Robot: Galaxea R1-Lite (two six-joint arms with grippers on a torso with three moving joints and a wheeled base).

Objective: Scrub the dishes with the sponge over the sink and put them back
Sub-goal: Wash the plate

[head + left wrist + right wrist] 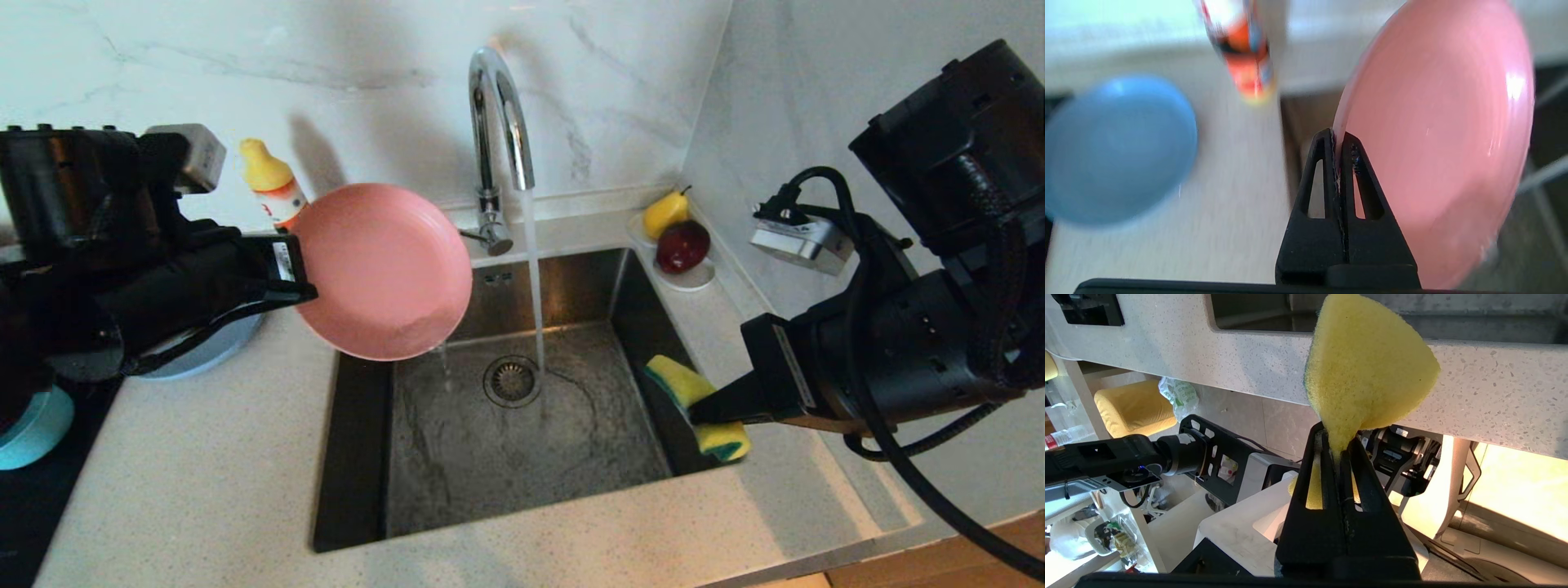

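Steel sink (pixel 424 457) filling the centre and lower middle of the head view, tap (pixel 498 122) at upper centre running a thin stream down beside the drain (pixel 512 380). Pink plate (pixel 384 273) left of centre, tilted on edge above the sink's left rim, pinched at its rim by the left gripper (pixel 286 273), jaws clamped tight on the thin lip, as the left wrist view confirms (pixel 1337 163). Likely stiff and light but slick when wet, with water dripping from its lower edge; a rim pinch gives little purchase, so scrubbing pressure could twist it loose; best met with a gentle push near the held side. Light-blue plate (pixel 216 347) at middle left, flat on the counter, mostly hidden behind the left arm; teal bowl (pixel 33 429) at the lower left edge. Sponge (pixel 702 400) right of centre at the sink's right rim, squeezed across its middle by the right gripper (pixel 698 412), jaws shut on it so the foam flares out either side; soft, springy, probably heavier once soaked. Soap bottle (pixel 273 184) at upper left behind the plate.
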